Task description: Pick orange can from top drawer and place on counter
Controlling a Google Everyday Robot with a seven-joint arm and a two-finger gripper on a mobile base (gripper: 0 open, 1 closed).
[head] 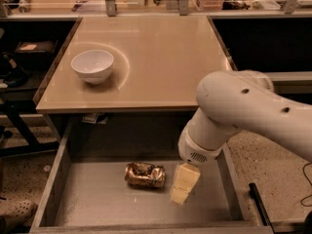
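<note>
The orange can (145,174) lies on its side, dented, on the grey bottom of the open top drawer (97,204), near the drawer's middle. My gripper (183,185) hangs from the white arm inside the drawer, just right of the can and very close to it. The beige counter (156,57) spreads above the drawer.
A white bowl (92,65) stands on the counter's left part. Metal posts and clutter line the counter's far edge. A dark rod (258,204) lies on the speckled floor right of the drawer. Dark shelving stands at the left.
</note>
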